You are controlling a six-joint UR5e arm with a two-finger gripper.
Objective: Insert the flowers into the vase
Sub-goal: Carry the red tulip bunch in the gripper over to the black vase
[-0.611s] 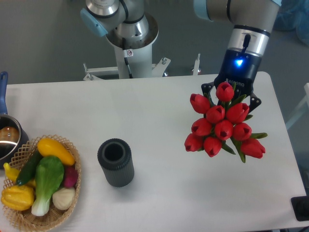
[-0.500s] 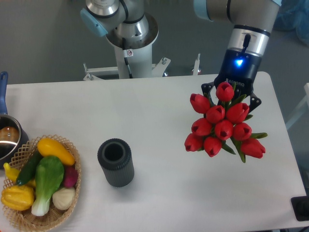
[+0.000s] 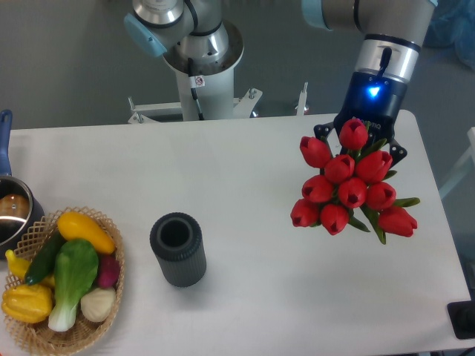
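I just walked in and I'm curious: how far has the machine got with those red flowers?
Done: the claw has the flowers in its grip, held up over the right side of the table. In hand: carrying them. Left: the vase stands empty at the lower left, far from the bunch, so the stems must go over and into its mouth.

A white worktop (image 3: pixel 245 163) with rounded far corners fills most of the scene, evenly lit. Beyond its far edge lies a plain grey floor (image 3: pixel 67 59). A bit of blue fabric (image 3: pixel 454 26) shows at the far right.
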